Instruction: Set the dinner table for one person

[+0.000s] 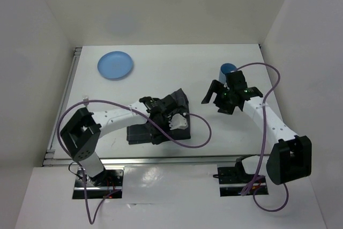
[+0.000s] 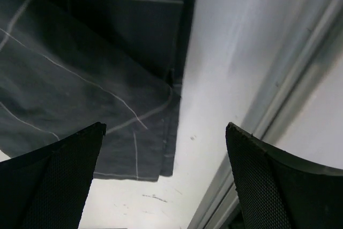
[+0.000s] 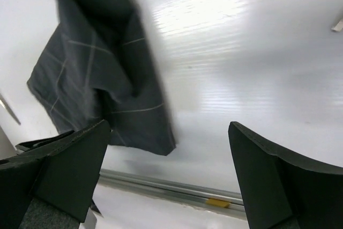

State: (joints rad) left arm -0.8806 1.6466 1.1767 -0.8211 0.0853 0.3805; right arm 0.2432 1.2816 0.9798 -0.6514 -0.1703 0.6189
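The dinner table (image 1: 177, 68) is the white rectangular top that fills the middle of the overhead view, with an aluminium rail (image 1: 68, 97) along its left edge. Near its front centre lies a dark grey grid-lined cloth mat (image 1: 181, 100), rumpled and folded over itself. The left gripper (image 2: 166, 132) hangs low over the mat's edge, its jaws wide apart with only cloth and bare white top between them. A blue plate (image 1: 115, 65) sits at the far left of the table, well apart from the mat. To the right, a blue cup (image 1: 227, 68) stands just behind the right gripper (image 3: 169, 127). It is partly hidden, so contact cannot be judged. That gripper's jaws are also spread, holding nothing.
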